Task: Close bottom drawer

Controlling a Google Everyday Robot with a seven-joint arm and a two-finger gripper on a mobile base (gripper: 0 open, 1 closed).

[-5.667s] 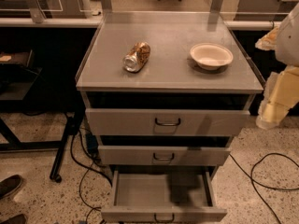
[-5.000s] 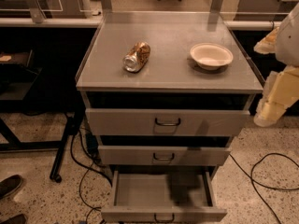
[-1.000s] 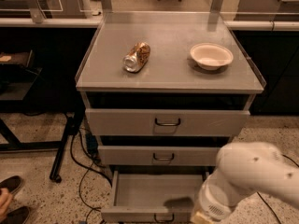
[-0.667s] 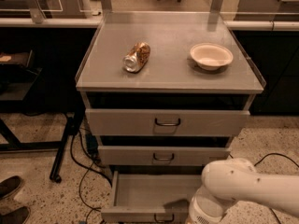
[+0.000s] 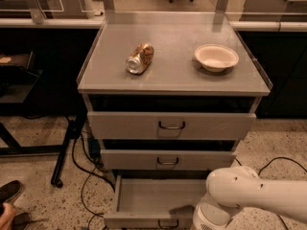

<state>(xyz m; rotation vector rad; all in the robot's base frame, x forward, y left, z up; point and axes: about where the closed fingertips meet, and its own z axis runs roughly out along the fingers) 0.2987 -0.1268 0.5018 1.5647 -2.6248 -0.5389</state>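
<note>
The bottom drawer (image 5: 144,200) of the grey metal cabinet stands pulled far out, its plain tray empty, its small dark wire handle (image 5: 168,223) at the frame's lower edge. The middle drawer (image 5: 168,160) and top drawer (image 5: 170,125) above it stand slightly out. My white arm (image 5: 254,198) reaches in from the lower right, with its wrist (image 5: 211,217) just right of the bottom drawer's front. The gripper itself is below the frame edge and not in view.
A crushed can (image 5: 140,58) lies on its side and a white bowl (image 5: 216,57) stands on the cabinet top (image 5: 172,75). Black cables (image 5: 86,176) trail on the speckled floor at left. A dark table leg (image 5: 64,150) and someone's shoe (image 5: 9,191) are at left.
My arm swung from the cabinet's right side down to the lower right, in front of the bottom drawer, and has dropped lower since. The drawer has not moved.
</note>
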